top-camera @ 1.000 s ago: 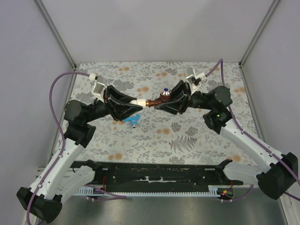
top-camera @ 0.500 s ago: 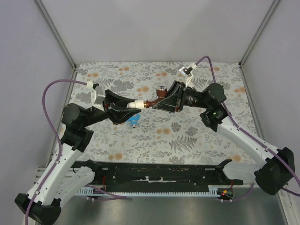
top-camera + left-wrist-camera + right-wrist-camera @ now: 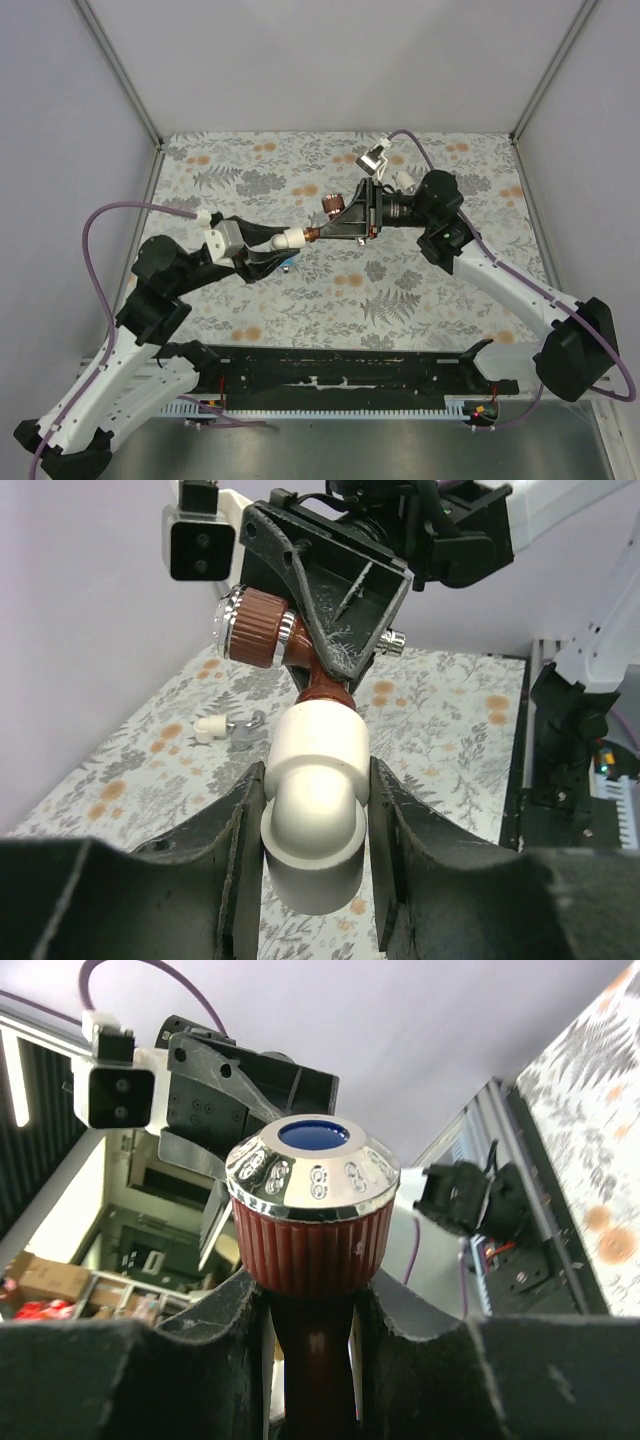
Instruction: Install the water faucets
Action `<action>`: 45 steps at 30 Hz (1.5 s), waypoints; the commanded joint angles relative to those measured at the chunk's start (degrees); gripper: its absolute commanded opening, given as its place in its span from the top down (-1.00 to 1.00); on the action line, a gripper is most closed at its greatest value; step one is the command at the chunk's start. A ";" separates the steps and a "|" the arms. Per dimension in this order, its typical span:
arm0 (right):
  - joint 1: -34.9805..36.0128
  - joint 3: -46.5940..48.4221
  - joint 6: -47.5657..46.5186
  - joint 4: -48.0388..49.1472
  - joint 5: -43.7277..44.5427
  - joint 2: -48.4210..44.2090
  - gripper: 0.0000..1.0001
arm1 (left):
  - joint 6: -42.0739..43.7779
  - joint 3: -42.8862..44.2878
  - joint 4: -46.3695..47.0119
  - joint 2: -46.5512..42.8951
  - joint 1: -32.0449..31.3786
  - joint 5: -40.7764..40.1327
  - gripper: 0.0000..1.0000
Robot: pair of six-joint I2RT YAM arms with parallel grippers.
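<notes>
Left to right: fitting point(image 3: 290, 239), faucet point(image 3: 329, 207)

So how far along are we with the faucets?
Done: left gripper grips the fitting, right gripper the brown faucet. In hand: it meets the fitting's mouth, thread depth unclear. To do: the blue faucet and a white-silver one lie on the table, untouched.

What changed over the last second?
The right gripper rolled, turning the brown faucet so its knob, facing up before, now points sideways. The left gripper also turned and sank a little. Unchanged: left holds the white fitting, right holds the faucet, and the two parts stay mated.
</notes>
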 commanded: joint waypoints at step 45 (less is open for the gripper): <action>-3.60 -6.34 -4.76 -16.27 7.12 4.40 1.00 | 21.81 -10.48 -1.53 -6.69 -25.65 -50.66 0.96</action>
